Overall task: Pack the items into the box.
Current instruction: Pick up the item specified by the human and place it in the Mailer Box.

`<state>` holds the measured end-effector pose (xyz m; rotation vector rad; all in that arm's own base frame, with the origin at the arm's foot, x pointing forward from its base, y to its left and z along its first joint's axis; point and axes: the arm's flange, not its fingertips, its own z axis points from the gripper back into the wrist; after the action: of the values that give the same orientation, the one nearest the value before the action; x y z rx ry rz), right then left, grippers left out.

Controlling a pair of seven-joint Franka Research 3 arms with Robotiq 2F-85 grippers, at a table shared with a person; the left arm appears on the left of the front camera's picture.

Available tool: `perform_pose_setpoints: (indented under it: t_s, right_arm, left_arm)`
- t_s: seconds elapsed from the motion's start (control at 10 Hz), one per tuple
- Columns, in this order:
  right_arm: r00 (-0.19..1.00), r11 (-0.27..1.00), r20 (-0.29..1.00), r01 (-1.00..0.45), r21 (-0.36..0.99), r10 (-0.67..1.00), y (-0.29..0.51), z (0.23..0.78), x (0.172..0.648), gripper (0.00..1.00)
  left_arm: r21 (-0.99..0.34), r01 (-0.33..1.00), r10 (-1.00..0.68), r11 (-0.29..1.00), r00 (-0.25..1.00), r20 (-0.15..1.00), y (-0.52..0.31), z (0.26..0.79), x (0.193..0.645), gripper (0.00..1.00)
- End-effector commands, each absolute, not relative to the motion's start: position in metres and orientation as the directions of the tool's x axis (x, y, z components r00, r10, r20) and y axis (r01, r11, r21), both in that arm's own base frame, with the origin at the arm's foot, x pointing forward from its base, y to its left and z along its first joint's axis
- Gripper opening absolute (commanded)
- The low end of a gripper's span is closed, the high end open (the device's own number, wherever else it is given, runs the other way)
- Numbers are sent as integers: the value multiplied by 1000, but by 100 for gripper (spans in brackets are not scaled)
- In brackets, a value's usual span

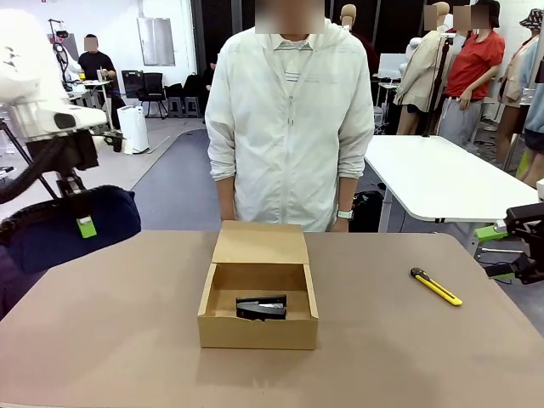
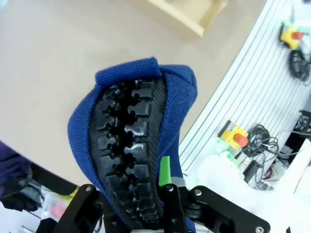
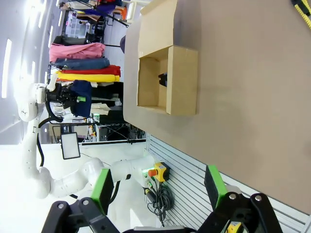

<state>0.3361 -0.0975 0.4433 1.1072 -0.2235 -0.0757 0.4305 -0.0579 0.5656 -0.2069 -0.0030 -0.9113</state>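
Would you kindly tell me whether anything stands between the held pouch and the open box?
Nothing visible does: bare table lies between the pouch and the box, and its lid is folded back.

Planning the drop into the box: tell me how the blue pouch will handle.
The pouch looks floppy: its fabric folds around the zip in the left gripper. Likely light, not slippery: woven cloth. It may sag or unfold as it enters the box.

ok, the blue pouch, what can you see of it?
The pouch is navy woven fabric, soft and bulging, with a chunky black zip, closed, running along the edge that faces the wrist camera. The left gripper is shut on it, a green pad against one side. It hangs in the air by the table's left edge, well apart from the box.
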Motion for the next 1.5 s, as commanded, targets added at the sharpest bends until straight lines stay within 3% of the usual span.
perform_pose_setpoints:
  t_s: [0.0,0.4,0.5,0.7,0.9,1.2,1.4]
  right_arm:
    - [978,451,127,-40,892,-164,-100,448,335,100]
    - [978,451,127,-40,892,-164,-100,448,335,100]
    - [978,451,127,-40,892,-164,-100,448,335,100]
    - [978,451,127,-40,892,-164,-100,448,335,100]
    - [978,451,127,-40,892,-164,-100,448,335,100]
    - [978,451,127,-40,892,-164,-100,448,335,100]
    - [978,451,127,-40,892,-164,-100,448,335,100]
  left_arm:
    - [-191,797,-802,573,594,69,-67,554,437,0]
    - [-195,794,-798,576,597,76,-67,555,435,0]
    - [-152,816,-818,557,571,70,-115,549,428,0]
    - [-127,891,-890,435,447,85,-191,540,422,0]
    - [-12,957,-953,289,289,95,-255,529,416,0]
    - [136,990,-992,-37,-53,116,-342,489,426,0]
    - [249,967,-996,-62,-75,46,-374,460,449,0]
